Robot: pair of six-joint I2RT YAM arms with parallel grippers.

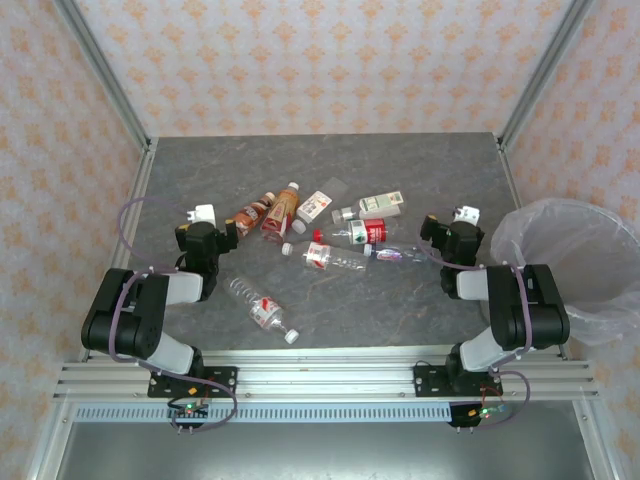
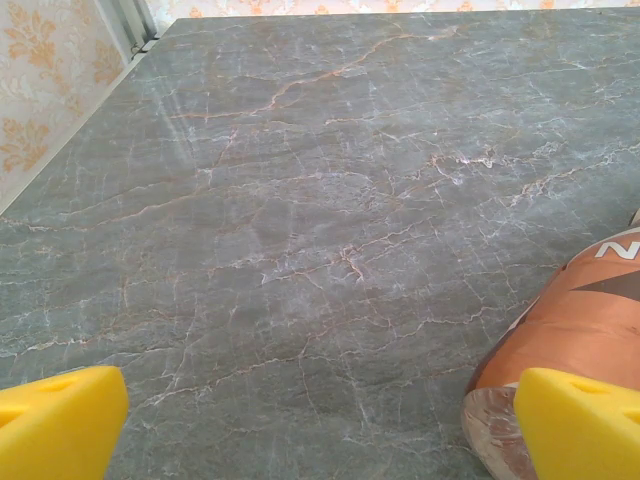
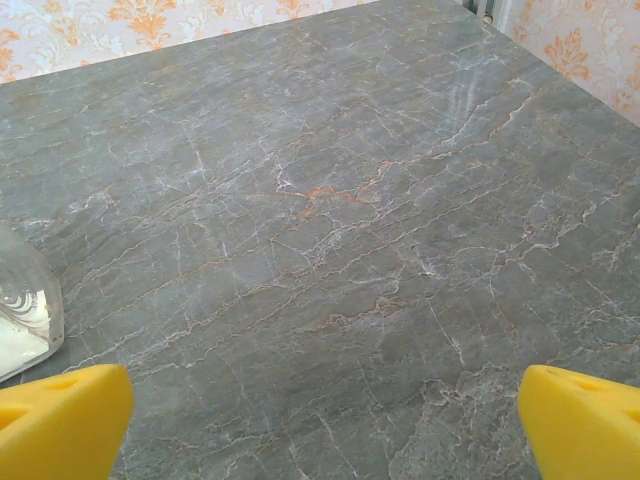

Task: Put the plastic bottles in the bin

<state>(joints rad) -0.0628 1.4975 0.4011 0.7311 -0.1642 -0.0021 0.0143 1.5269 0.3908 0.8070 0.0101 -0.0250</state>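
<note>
No bottle is in the bin [image 1: 560,210] yet; it stands at the right edge of the table [image 1: 330,160], with its crinkly bag open at the top. The plastic bottles [image 1: 335,257] lie in a loose bunch in the middle; one lone bottle [image 1: 263,310] lies nearer, over to the left.

Both tools are wide open and hold nothing; the left gripper [image 2: 320,430] hangs low over bare table, and the right gripper [image 3: 320,430] does the same on the right side.

How to do the 1st pick well (my guess, not a seen thing): the brown bottle [image 2: 575,330] lies just beside the left gripper's right finger [image 2: 580,420], so a small slide to the right should put it between the fingers; grab it across the fat middle, not the cap end, so it can't roll away; squeeze soft, as thin plastic squashes. The right gripper is nearest the bin, so it prob. does best w/ the bottles on the right of the bunch; a see-through bottle [image 3: 25,310] peeks in just left of it. Lift high enough to pass the bin rim; let go over the middle.

Writing: the brown label has white letters; I can make out an "N" at the picture's edge, no more; in the top view the red, white and green labels are too small to read.
</note>
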